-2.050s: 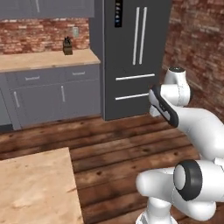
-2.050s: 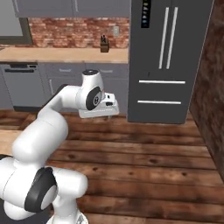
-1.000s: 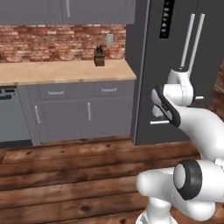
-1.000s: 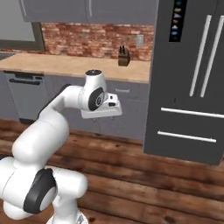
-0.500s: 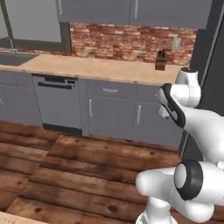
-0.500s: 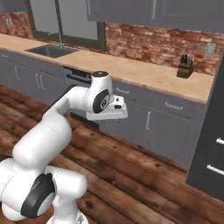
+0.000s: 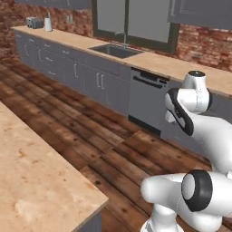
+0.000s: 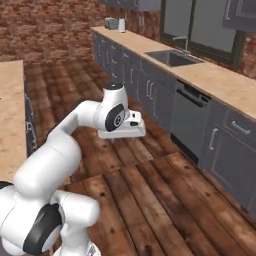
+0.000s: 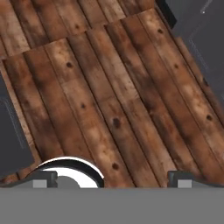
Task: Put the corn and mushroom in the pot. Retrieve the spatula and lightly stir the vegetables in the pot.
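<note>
Above wood floor (image 9: 113,100) — hand (image 9: 111,177) apparently empty

No writing, label, brand mark, number or sign can be read anywhere in these pictures.
</note>
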You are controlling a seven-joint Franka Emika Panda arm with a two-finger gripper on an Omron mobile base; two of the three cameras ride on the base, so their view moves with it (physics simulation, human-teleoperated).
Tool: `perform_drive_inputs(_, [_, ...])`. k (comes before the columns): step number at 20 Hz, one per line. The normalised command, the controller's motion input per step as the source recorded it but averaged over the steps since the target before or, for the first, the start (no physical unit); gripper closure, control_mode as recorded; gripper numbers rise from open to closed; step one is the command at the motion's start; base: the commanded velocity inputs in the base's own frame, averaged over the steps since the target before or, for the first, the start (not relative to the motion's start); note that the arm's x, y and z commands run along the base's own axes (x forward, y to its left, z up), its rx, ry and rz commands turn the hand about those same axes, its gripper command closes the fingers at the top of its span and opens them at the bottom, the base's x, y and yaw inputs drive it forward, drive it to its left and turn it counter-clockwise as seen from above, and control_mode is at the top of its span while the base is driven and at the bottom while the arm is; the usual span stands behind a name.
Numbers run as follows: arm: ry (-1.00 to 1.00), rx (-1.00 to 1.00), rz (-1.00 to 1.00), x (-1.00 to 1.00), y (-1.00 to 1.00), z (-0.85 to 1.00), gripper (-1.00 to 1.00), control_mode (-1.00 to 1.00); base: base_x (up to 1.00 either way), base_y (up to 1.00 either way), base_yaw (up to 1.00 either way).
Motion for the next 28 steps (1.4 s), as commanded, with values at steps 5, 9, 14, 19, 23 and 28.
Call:
perform_drive_inputs(5, [0.00, 0.00, 0.00, 0.00, 0.00, 0.00, -1.00, 1.00, 0.72, -0.37, 0.09])
perform_drive_inputs(9, [0.00, 0.00, 0.00, 0.00, 0.00, 0.00, -1.00, 1.00, 0.77, -0.39, 0.03])
perform_drive_inputs(14, [0.00, 0.00, 0.00, 0.00, 0.00, 0.00, -1.00, 1.00, 0.87, -0.18, 0.20])
perform_drive_inputs(19, [0.00, 0.00, 0.00, 0.00, 0.00, 0.00, -1.00, 1.00, 0.58, 0.00, 0.67])
perform_drive_inputs(23, [0.00, 0.00, 0.00, 0.00, 0.00, 0.00, -1.00, 1.00, 0.64, 0.00, 0.62])
perform_drive_inputs(28, [0.00, 0.00, 0.00, 0.00, 0.00, 0.00, -1.00, 1.00, 0.74, 0.00, 0.53])
